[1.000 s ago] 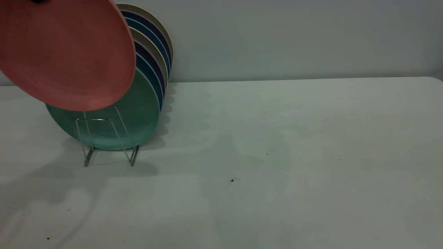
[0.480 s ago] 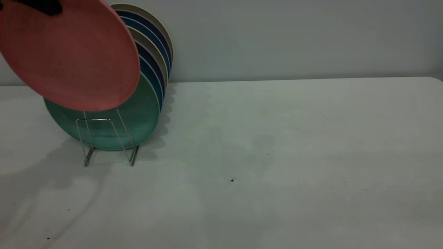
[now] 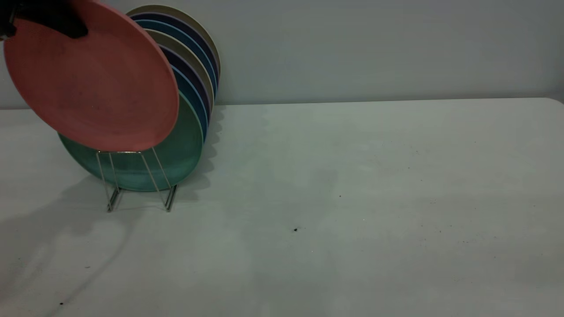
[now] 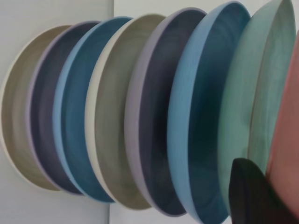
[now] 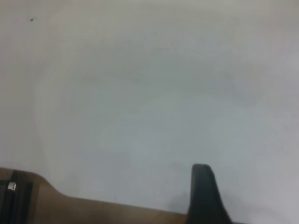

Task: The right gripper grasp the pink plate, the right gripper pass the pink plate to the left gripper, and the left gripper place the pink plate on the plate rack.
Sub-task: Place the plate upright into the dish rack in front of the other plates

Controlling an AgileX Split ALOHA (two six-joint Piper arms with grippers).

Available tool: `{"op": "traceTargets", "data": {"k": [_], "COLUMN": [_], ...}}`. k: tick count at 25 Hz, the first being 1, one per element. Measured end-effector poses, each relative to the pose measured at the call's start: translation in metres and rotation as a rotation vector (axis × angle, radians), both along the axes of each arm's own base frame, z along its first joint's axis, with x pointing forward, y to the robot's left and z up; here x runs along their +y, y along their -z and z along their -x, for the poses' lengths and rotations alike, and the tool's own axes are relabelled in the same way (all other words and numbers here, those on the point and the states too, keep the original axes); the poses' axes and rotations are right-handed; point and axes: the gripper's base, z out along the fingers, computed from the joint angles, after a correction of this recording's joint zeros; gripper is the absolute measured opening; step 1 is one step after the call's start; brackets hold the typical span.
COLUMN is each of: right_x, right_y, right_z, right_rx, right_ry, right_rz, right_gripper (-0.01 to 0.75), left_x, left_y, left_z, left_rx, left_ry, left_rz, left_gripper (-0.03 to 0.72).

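The left gripper [image 3: 53,20] sits at the top left corner of the exterior view, clamped on the upper edge of the pink plate [image 3: 94,77], which hangs below it, tilted and off the table. The plate's lower rim is level with the top of the front wire loop of the plate rack [image 3: 132,176], just above it; whether the two touch cannot be told. The plate covers most of the mint-green plate [image 3: 180,149], which stands upright in the rack directly behind it. Behind the green one stand six more plates in a row: blue [image 3: 194,99], dark purple [image 3: 187,72], beige [image 3: 176,46], and again blue, dark purple and beige toward the wall. In the left wrist view one black fingertip [image 4: 252,193] lies against the pink plate's [image 4: 287,140] edge, with the mint-green plate [image 4: 247,102] just beside it and the rest of the row beyond. The right gripper [image 5: 203,193] shows only one black finger over the bare white table [image 5: 149,93], well away from the rack, and is open.
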Motion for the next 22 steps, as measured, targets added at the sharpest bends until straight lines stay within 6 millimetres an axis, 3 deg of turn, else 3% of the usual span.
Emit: {"op": "traceTargets", "data": {"k": [13, 22], "right_x": [-0.001, -0.002], "right_y": [0.000, 0.001], "right_z": [0.000, 0.000], "right_rx": [0.002, 0.008], "right_ry": [0.003, 0.003], "right_rz": [0.011, 0.021], "right_gripper": [0.519, 0.519], "left_x": [0.000, 0.000], "left_y": [0.026, 0.026], "left_z": [-0.007, -0.007], "left_rx": [0.063, 0.104], "left_ry": [-0.001, -0.086], "left_rz": [0.001, 0.051], "left_gripper": [0.134, 0.403]}}
